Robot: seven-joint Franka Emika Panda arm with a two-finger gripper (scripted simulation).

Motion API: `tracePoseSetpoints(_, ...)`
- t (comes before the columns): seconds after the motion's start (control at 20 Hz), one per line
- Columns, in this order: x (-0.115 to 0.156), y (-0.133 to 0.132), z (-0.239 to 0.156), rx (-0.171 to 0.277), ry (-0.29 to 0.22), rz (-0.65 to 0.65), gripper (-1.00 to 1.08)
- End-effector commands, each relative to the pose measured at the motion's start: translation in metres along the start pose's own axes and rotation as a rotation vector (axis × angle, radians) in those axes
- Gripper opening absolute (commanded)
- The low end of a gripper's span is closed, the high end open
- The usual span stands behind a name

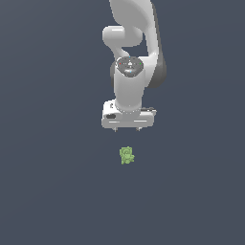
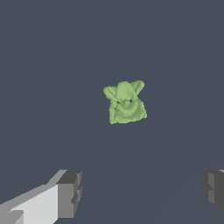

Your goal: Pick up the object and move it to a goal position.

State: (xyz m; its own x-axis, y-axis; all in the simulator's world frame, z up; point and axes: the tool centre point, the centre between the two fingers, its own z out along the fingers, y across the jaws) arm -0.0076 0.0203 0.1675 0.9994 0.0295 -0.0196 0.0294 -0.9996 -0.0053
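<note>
A flat, featureless slate-grey surface (image 1: 52, 191) fills both views edge to edge; no walls, edges or furniture show, so nothing of a room can be told beyond this plain ground.

In the exterior view the white Panda arm (image 1: 131, 52) comes down from twelve o'clock, ending in the broad white gripper (image 1: 127, 129), whose two short fingers (image 1: 115, 129) point straight down. The object (image 1: 127, 155), a small light-green knobbly figurine, lies on the surface just at six o'clock from the gripper, apart from it with a clear gap between, and close to the centre of the frame. It is much narrower than the gripper body.

In the wrist view the object (image 2: 125, 102) sits near the middle, with two ear-like knobs at its twelve-o'clock end and a wider lumpy base at six o'clock; its long axis runs roughly twelve to six, leaning slightly toward eleven o'clock. Whether it stands or lies flat is unclear. The fingers (image 2: 70, 193) appear spread wide apart with only bare surface between them, holding nothing.
</note>
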Motion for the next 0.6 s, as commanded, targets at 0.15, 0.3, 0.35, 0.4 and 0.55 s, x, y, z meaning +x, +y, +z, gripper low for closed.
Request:
tracePoseSetpoints(0.15, 0.002, 0.0, 0.002, -0.001, 0.0, -0.006, 1.0)
tracePoseSetpoints(0.3, 0.006, 0.0, 0.006, -0.002, 0.001, -0.019, 1.0)
tracePoseSetpoints(0.35, 0.009, 0.0, 0.009, -0.003, 0.002, -0.024, 1.0)
tracePoseSetpoints(0.4, 0.011, 0.0, 0.011, -0.003, 0.002, -0.031, 1.0)
tracePoseSetpoints(0.55, 0.02, 0.001, 0.021, -0.005, 0.005, -0.055, 1.0)
